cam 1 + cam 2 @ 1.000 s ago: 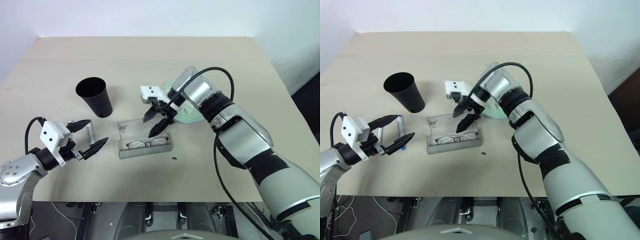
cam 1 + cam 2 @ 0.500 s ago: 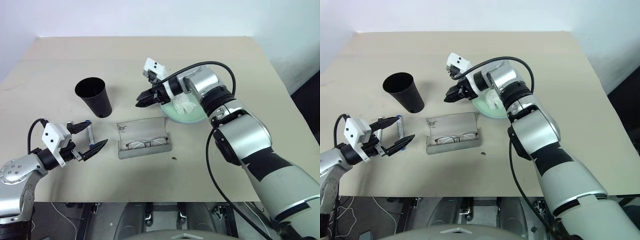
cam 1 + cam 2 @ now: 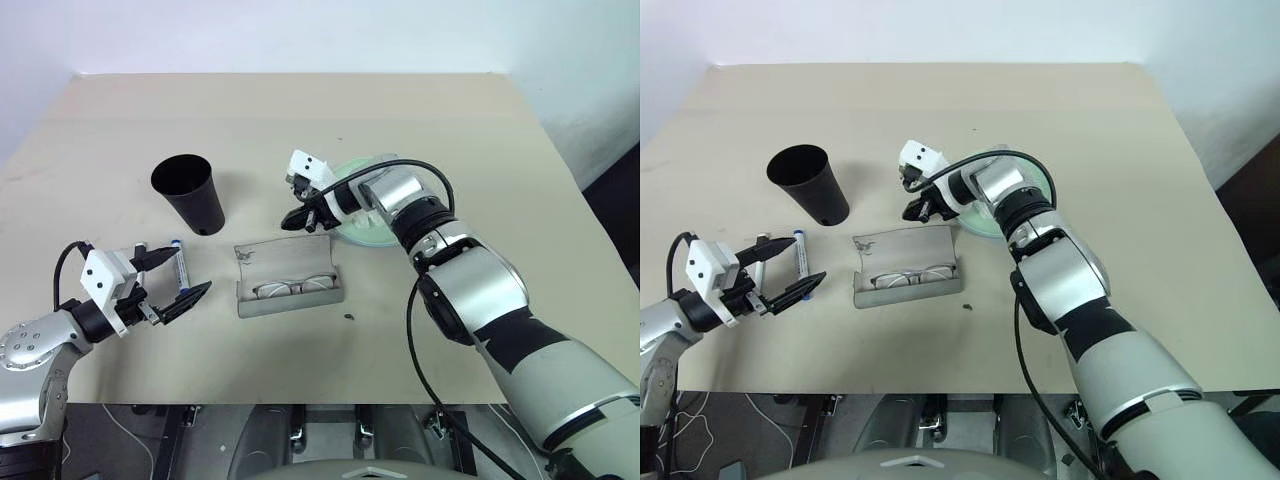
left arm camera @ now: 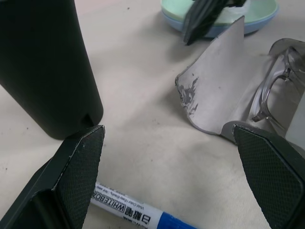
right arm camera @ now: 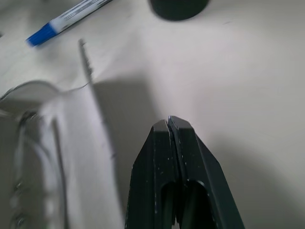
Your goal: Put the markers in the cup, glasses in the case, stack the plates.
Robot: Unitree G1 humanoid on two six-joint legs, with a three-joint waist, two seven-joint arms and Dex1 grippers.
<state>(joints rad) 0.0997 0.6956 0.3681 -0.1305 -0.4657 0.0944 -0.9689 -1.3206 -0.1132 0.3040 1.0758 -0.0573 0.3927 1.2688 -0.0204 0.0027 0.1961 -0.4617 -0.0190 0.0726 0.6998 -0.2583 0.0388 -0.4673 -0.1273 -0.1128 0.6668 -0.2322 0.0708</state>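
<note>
The grey case [image 3: 290, 276] lies open in the middle of the table with the glasses [image 3: 292, 288] inside it, its lid [image 4: 224, 81] standing up. My right gripper [image 3: 294, 219] is shut on nothing, its tip just behind the lid's upper edge [image 5: 86, 95]. The black cup [image 3: 188, 192] stands upright to the left. A marker [image 3: 181, 266] lies on the table in front of it, between the spread fingers of my open left gripper [image 3: 174, 276], which hovers over it. The pale green plate sits on the pale blue plate [image 3: 372, 232], under my right forearm.
The table's front edge [image 3: 300, 402] runs close below the left gripper. Bare tabletop [image 3: 300, 120] stretches behind the cup and plates, and to the right of the case.
My right gripper, open over the glasses in the case a second ago, lifted away toward the back, shut, and came down behind the case lid. The left gripper has stayed put.
</note>
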